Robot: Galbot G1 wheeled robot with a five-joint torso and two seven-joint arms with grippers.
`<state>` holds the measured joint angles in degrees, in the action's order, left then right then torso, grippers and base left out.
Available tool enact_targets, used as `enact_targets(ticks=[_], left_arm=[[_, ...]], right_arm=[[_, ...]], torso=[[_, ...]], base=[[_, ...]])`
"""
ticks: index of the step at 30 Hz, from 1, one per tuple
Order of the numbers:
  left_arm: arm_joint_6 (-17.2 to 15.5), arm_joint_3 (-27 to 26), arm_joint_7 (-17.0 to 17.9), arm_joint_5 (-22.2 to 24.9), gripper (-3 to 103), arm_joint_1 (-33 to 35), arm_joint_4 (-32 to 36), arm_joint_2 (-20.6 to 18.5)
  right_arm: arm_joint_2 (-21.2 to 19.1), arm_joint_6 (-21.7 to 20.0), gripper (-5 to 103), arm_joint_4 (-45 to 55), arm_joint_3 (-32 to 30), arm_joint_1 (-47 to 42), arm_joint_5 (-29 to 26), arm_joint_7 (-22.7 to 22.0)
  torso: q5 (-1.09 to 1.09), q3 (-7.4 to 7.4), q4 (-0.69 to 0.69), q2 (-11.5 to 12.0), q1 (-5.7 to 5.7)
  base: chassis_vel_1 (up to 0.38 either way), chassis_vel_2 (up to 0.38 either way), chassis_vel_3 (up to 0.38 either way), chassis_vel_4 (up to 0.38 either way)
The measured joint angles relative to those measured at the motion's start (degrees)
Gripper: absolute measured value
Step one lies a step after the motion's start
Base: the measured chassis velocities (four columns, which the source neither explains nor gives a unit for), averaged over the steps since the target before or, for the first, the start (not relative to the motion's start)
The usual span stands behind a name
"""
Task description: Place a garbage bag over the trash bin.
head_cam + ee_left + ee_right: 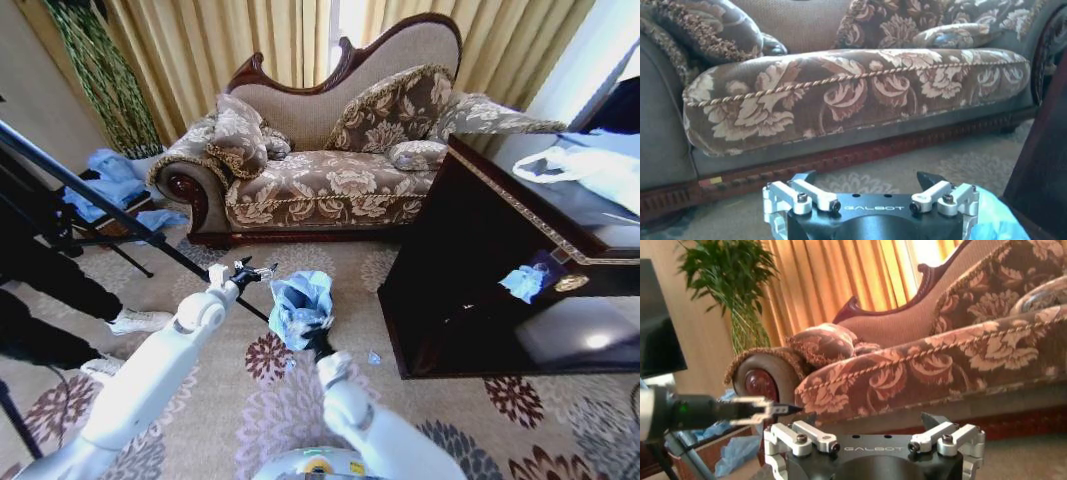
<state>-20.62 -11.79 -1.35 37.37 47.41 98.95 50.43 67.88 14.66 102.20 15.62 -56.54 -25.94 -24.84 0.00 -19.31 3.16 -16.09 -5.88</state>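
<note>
The floor is a soft beige carpet [330, 270] with big dark red and purple flower shapes on it. Behind it stands a long brown sofa [330, 185] with a flower pattern, a curvy dark wood frame and puffy cushions [240, 135]. Tall gold curtains [200, 45] hang behind the sofa, and a leafy green plant [95, 75] stands in the corner.

On the robot's right side is a big dark brown wooden counter [470, 250]. A white plastic bag [590, 165] lies on top of it. A small blue scrap [525, 282] hangs at the counter's front, just under the top.

The thin, crinkly light-blue garbage bag [302, 305] sits on the carpet in front of the sofa, all bunched up over the small black trash bin [318, 345]. Just a dark bit of the bin peeks out at the bottom.

The left claw [252, 271] hangs in the air just beside the bag, and its fingers are spread wide with nothing in them. The right claw [870, 420] is near the bag too, low by the bin, and its fingers are spread wide and hold nothing.

A black tripod leg [100, 205] crosses the floor on the left. More blue stuff [105, 175] is piled by the sofa's end.
</note>
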Motion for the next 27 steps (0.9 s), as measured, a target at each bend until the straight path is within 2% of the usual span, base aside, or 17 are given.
enact_targets(ticks=[2,3,6,7,9,10,12,13,15,16,18,19,22,23,24,26,27], left_arm=[[0.6,-0.1,-0.8,-0.2,100,0.1,-0.7,-0.4],[1.4,0.1,-1.9,-0.4,100,-0.1,-1.7,-0.6],[3.4,0.7,-6.8,-1.8,100,-1.2,-4.8,-1.6],[3.4,0.7,-6.8,-1.8,100,-1.2,-4.8,-1.6],[4.8,1.9,-12.1,-2.6,100,-3.2,-7.8,-2.0],[4.8,1.9,-12.1,-2.6,100,-3.2,-7.8,-2.0],[5.4,4.5,-18.1,-3.0,100,-7.3,-11.3,-1.3],[5.4,4.5,-18.1,-3.0,100,-7.3,-11.3,-1.3],[6.7,8.4,-23.4,-3.6,100,-12.1,-15.4,0.1],[7.4,9.9,-24.8,-3.7,100,-14.0,-17.3,0.7],[9.7,13.5,-28.0,-4.0,102,-18.5,-22.4,2.3],[9.7,13.5,-28.0,-4.0,102,-18.5,-22.4,2.3],[15.6,18.8,-37.0,-8.3,98,-26.5,-32.2,5.0],[17.5,19.8,-39.0,-9.5,97,-28.3,-34.5,5.7],[17.5,19.8,-39.0,-9.5,97,-28.3,-34.5,5.7],[23.6,22.8,-46.3,-13.4,97,-34.5,-42.8,8.6],[25.3,23.5,-48.3,-14.3,97,-36.2,-45.3,9.7]], right_arm=[[-0.5,0.7,100,0.0,-1.3,-0.9,-0.2,1.8],[-0.9,1.5,100,0.0,-3.1,-2.0,-0.8,4.3],[-1.2,2.6,100,-0.2,-9.7,-4.3,-4.7,12.1],[-1.2,2.6,100,-0.2,-9.7,-4.3,-4.7,12.1],[-1.7,2.7,100,0.2,-16.6,-5.8,-8.6,17.5],[-1.7,2.7,100,0.2,-16.6,-5.8,-8.6,17.5],[-1.8,2.7,100,1.7,-22.8,-8.4,-10.0,20.0],[-1.8,2.7,100,1.7,-22.8,-8.4,-10.0,20.0],[-1.4,2.7,100,3.8,-27.4,-11.9,-10.2,21.0],[-1.0,2.7,100,4.6,-28.6,-13.2,-10.1,21.1],[0.0,2.7,100,6.2,-30.1,-15.7,-9.6,21.3],[0.0,2.7,100,6.2,-30.1,-15.7,-9.6,21.3],[1.5,3.1,100,7.1,-31.0,-17.8,-8.3,21.3],[1.6,3.2,100,7.2,-31.0,-18.0,-8.1,21.2],[1.6,3.2,100,7.2,-31.0,-18.0,-8.1,21.2],[2.3,3.5,100,7.1,-31.2,-18.4,-7.3,21.1],[2.5,3.6,100,6.9,-31.3,-18.4,-7.0,21.0]], torso=[[0.03,0.00,-0.04,0.0,0.00],[0.01,0.00,-0.04,0.0,0.00],[0.01,0.00,0.04,0.0,0.00],[0.01,0.00,0.04,0.0,0.00],[0.00,0.00,-0.08,0.0,0.00],[0.00,0.00,-0.08,0.0,0.00],[0.01,0.00,0.00,0.0,0.00],[0.01,0.00,0.00,0.0,0.00],[0.00,0.00,0.04,0.0,0.00],[0.00,0.00,0.05,0.0,0.00],[0.00,0.00,-0.01,0.0,0.00],[0.00,0.00,-0.01,0.0,0.00],[0.03,0.00,0.00,0.0,0.00],[0.03,0.00,-0.01,0.0,0.00],[0.03,0.00,-0.01,0.0,0.00],[0.00,0.00,-0.01,0.0,0.00],[0.01,0.00,-0.02,0.0,0.00]], base=[[0.000,0.000,0.000,0.000],[0.000,0.000,0.000,0.000],[0.000,0.000,0.000,0.000],[0.000,0.000,0.000,0.000],[0.000,0.000,0.000,0.000],[0.000,0.000,0.000,0.000],[0.000,0.000,0.000,0.000],[0.000,0.000,0.000,0.000],[0.000,0.000,0.000,0.000],[0.000,0.000,0.000,0.000],[0.000,0.000,0.000,0.000],[0.000,0.000,0.000,0.000],[0.000,0.000,0.000,0.000],[0.000,0.000,0.000,0.000],[0.000,0.000,0.000,0.000],[0.000,0.000,0.000,0.000],[0.000,0.000,0.000,0.000]])
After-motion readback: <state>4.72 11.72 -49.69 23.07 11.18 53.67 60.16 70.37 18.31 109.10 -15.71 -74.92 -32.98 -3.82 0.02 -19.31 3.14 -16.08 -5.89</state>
